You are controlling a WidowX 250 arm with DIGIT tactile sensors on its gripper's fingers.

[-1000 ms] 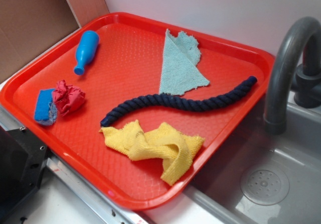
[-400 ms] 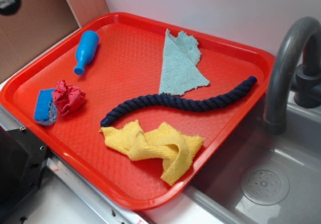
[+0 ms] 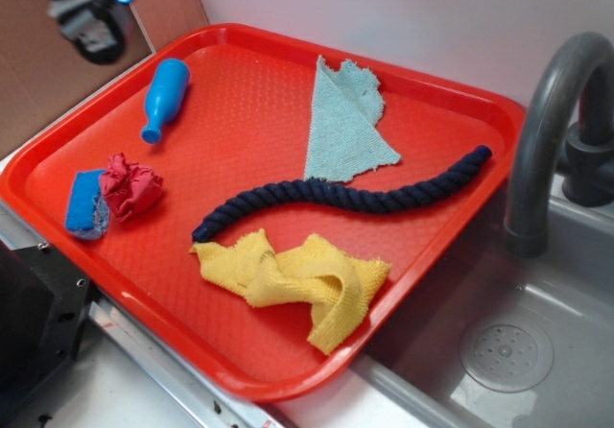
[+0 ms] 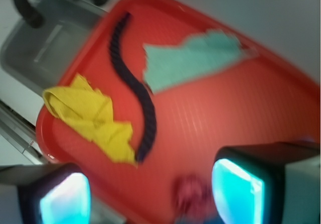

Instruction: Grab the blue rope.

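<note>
Exterior view shows the gripper [image 3: 91, 11] at the far left corner of the picture, blurred, high above the table and just outside the far left edge of the red tray [image 3: 125, 294]. The blue rope [image 3: 341, 196] lies well apart from it, to the right and nearer to the camera, in the middle-right part of the tray. So the coming move, as I judge it, must carry the gripper across the tray to the right and down.

The long axis of the rope runs from the near left, beside the yellow cloth [image 3: 297, 274], to the far right, where its end comes close to the tray rim near the grey faucet [image 3: 547, 130]. It makes a soft S curve. The pale teal cloth [image 3: 345, 126] lies just on its far side, touching or almost touching the middle part.

In the wrist view the two fingers [image 4: 235, 191] stand wide apart at the bottom of the picture with nothing between them, so the gripper is opened and empty. The rope [image 4: 135, 91] appears there as a dark, thick twisted cord with blunt ends, between the yellow cloth [image 4: 93, 116] and the teal cloth [image 4: 193, 58]. The picture is blurred, so finer detail I cannot tell.
</note>
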